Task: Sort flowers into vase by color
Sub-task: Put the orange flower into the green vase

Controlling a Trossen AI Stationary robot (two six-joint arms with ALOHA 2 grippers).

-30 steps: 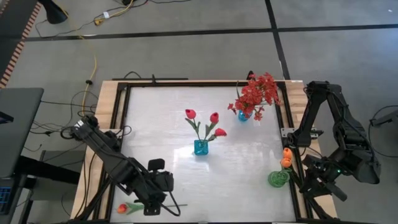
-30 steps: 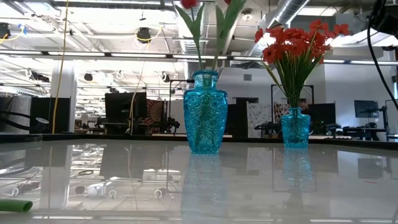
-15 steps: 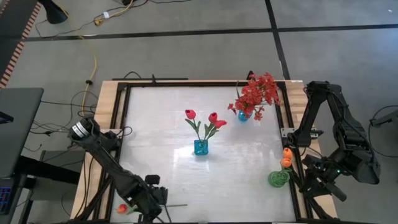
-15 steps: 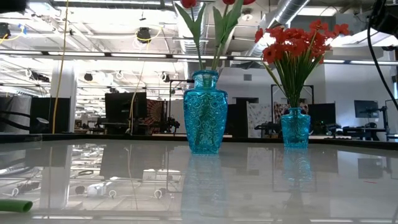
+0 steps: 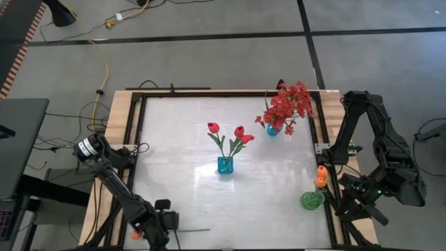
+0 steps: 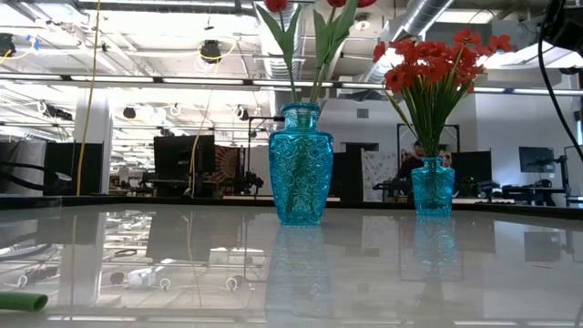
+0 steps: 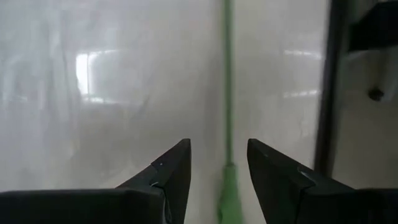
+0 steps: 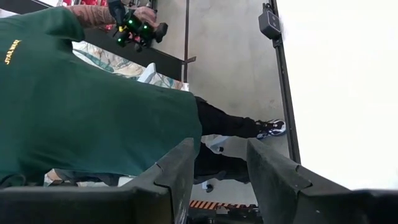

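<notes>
Green stem (image 7: 227, 93) of the orange tulip (image 5: 135, 234) lies at the table's seven o'clock corner; the left gripper (image 7: 217, 163), fingers spread, should straddle it squarely before closing. Right gripper (image 8: 219, 163) waits spread, empty.

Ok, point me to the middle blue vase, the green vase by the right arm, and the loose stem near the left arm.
Middle blue vase (image 5: 225, 165), high view, on its body.
Green vase (image 5: 311, 201), high view, on its rim.
Loose stem (image 7: 227, 81), left wrist view, midway along the green stalk.
</notes>
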